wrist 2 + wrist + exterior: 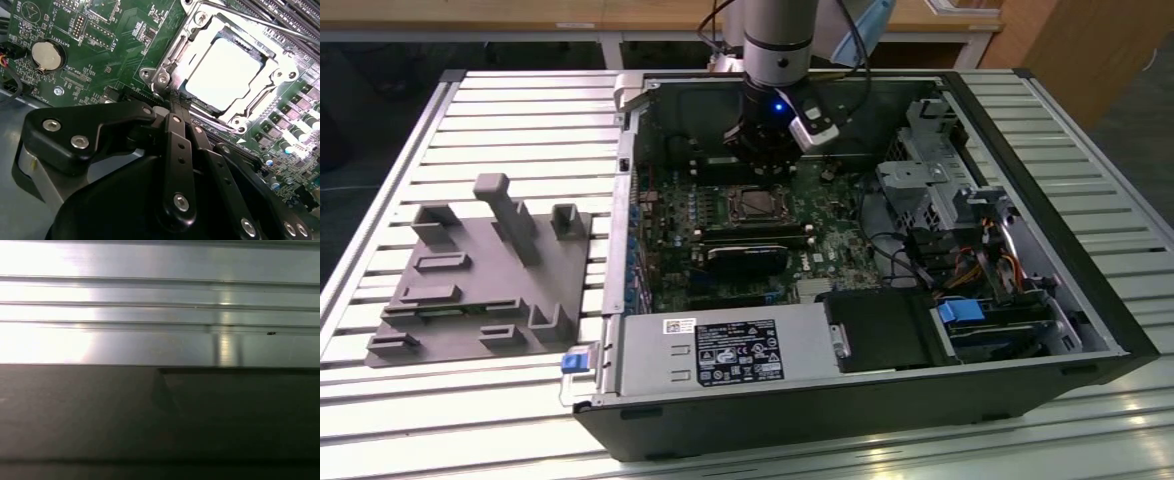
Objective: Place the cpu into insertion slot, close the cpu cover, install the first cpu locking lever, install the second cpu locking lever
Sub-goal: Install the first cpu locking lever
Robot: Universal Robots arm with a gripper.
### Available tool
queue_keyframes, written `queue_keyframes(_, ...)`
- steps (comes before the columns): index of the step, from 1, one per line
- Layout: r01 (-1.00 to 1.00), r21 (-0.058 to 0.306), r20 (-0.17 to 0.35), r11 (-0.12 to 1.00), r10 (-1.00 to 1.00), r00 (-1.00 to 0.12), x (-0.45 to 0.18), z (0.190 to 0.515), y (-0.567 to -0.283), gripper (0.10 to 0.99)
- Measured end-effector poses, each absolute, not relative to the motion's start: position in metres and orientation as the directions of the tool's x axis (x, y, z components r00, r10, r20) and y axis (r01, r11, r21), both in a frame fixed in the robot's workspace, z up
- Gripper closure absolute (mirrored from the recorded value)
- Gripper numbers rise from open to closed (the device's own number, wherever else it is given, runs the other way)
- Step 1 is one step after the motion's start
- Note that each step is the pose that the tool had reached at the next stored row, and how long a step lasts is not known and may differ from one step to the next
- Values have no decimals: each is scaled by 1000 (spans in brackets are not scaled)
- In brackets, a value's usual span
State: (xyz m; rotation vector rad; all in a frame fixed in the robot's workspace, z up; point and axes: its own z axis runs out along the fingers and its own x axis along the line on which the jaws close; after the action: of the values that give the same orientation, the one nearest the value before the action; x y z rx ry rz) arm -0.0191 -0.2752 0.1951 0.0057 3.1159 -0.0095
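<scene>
The black, jointed metal end effector [176, 107] has its fingers together, empty, tips just beside the socket's edge. The square, silvery cpu [225, 70] lies flat in its slot, framed by the thin shiny cpu cover [280, 70], on the green motherboard [115, 45]. The arm [774, 60] stands upright over the open computer case [1014, 300] on the ribbed metal desk [480, 400].

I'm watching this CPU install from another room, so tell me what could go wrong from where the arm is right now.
1. The gripper sits right at the edge of the cpu cover, already down beside the cpu; a sideways slip might scrape the green motherboard.
2. Thin lever wires run close along the socket and could be missed or bent.
3. Cable bundles crowd the case.
</scene>
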Motion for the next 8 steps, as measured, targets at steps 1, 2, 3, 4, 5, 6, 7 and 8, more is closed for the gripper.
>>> queue_keyframes(1,4,-6,-26,1000,4,-1000,-19,195,-275,980)
queue_keyframes(2,4,-6,-25,1000,4,-1000,-19,195,-275,980)
queue_keyframes(3,4,-6,-25,1000,4,-1000,-19,195,-275,980)
queue_keyframes(4,4,-6,-26,1000,4,-1000,-19,195,-275,980)
queue_keyframes(5,4,-6,-26,1000,4,-1000,-19,195,-275,980)
queue_keyframes(6,4,-6,-26,1000,4,-1000,-19,195,-275,980)
queue_keyframes(7,4,-6,-26,1000,4,-1000,-19,195,-275,980)
queue_keyframes(8,4,-5,-26,1000,4,-1000,-19,195,-275,980)
